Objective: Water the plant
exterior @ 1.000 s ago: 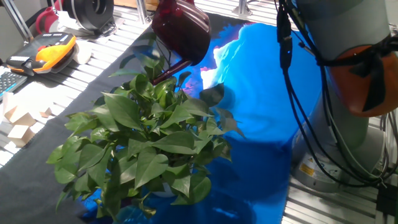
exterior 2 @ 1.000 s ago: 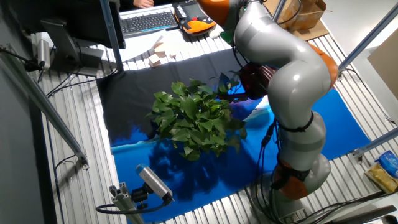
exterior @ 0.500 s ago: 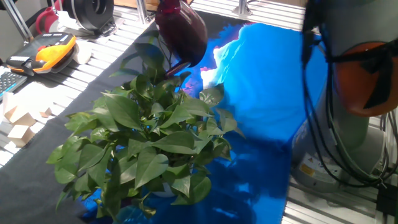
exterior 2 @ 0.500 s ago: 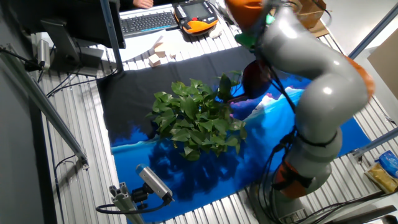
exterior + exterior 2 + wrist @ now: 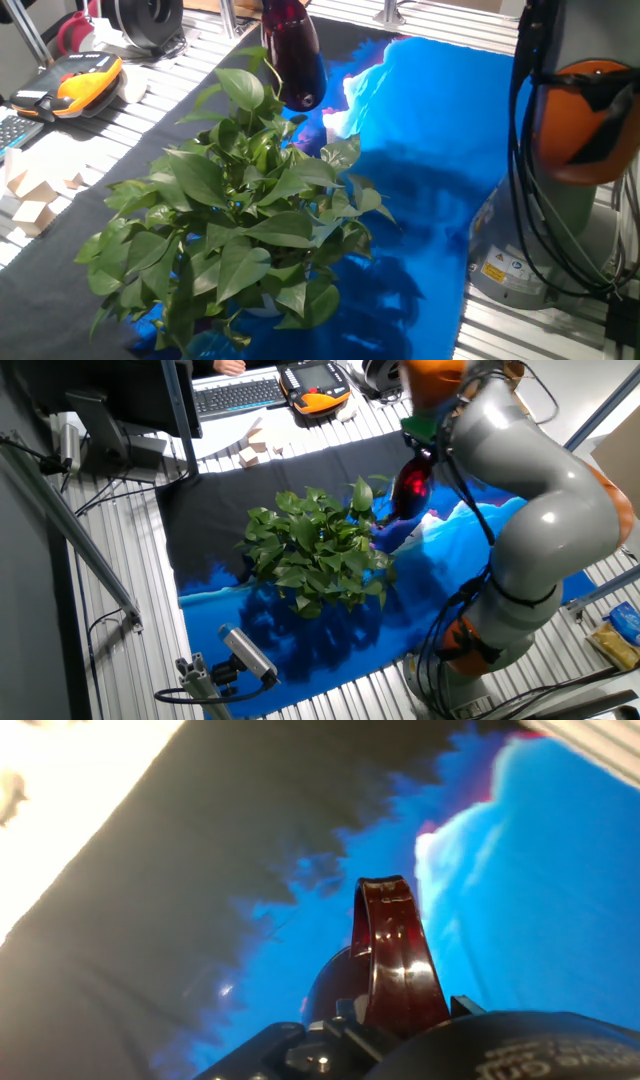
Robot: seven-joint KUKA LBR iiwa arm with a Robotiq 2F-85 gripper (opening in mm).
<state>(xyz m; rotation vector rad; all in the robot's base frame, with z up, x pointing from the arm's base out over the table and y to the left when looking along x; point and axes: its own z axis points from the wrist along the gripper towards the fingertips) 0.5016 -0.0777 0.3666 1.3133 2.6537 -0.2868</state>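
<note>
The plant (image 5: 230, 220) is a large bush of glossy green heart-shaped leaves on the cloth; it also shows in the other fixed view (image 5: 315, 550). The dark maroon watering can (image 5: 295, 55) hangs in the air just behind the plant's far edge, close above its tallest leaf; it also shows in the other fixed view (image 5: 411, 487). Its spout is not clearly visible. My gripper (image 5: 419, 455) holds the can from above. In the hand view my gripper (image 5: 385, 1015) is part open around the can's arched handle (image 5: 393, 955).
A blue cloth (image 5: 430, 130) and a black cloth (image 5: 130, 140) cover the table. An orange teach pendant (image 5: 85, 75), wooden blocks (image 5: 30, 195) and a keyboard (image 5: 235, 395) lie beyond the black cloth. The robot's base (image 5: 560, 200) stands at the right.
The arm has swung round and the can has turned from a tilted pose, spout over the leaves, to a narrower, more upright one, shifted slightly back from the plant.
</note>
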